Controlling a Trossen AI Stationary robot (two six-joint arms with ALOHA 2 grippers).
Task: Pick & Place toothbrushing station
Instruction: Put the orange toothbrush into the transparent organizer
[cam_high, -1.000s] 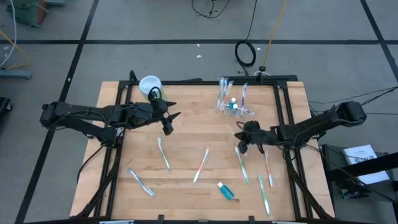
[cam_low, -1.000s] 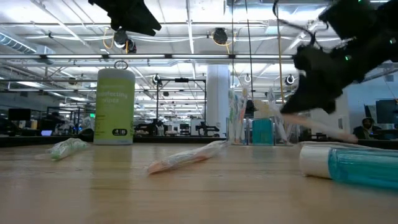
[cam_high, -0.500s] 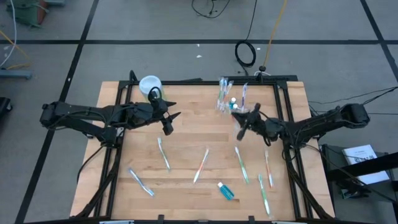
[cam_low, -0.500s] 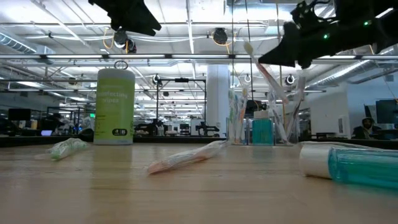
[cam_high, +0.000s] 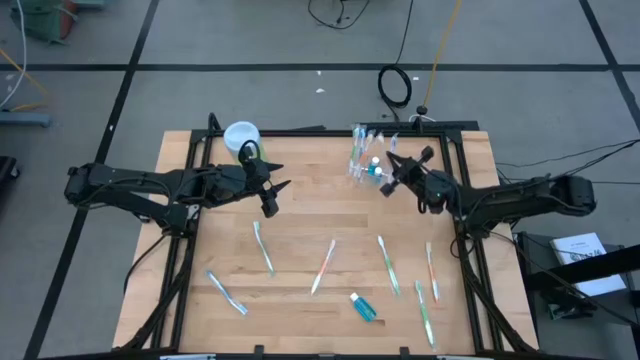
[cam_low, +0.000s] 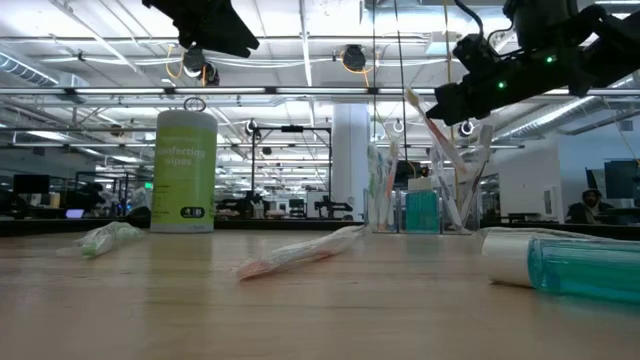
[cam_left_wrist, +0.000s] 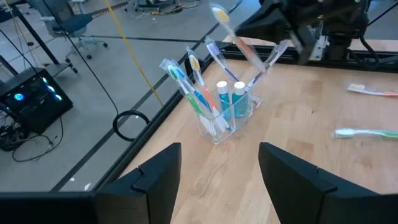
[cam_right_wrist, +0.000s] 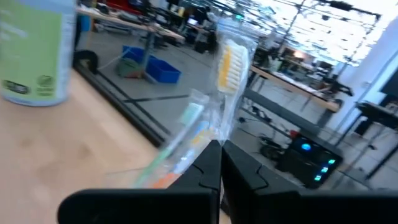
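Wooden table (cam_high: 300, 215) seen from above, strewn with loose toothbrushes. Nearest the front edge: a blue bottle with a white cap, a blue-handled toothbrush (cam_high: 227, 293) toward the left, a green toothbrush (cam_high: 424, 312) toward the right. Farther in: a white toothbrush (cam_high: 262, 246), a pink toothbrush (cam_high: 323, 266), another green one (cam_high: 388, 265) and a pink one (cam_high: 431, 270). Midway back on the left, left gripper (cam_high: 272, 193) hanging above the table, fingers half open, holding nothing. Toward the far edge on the right, right gripper (cam_high: 397, 172) pinched shut on a wrapped toothbrush (cam_right_wrist: 225, 74), raised just beside a clear plastic cup (cam_high: 372, 170), brush head up. Already standing in that cup: several toothbrushes and two small blue bottles with white caps. At the far left corner, a light-green canister (cam_low: 185, 171) with a white lid.
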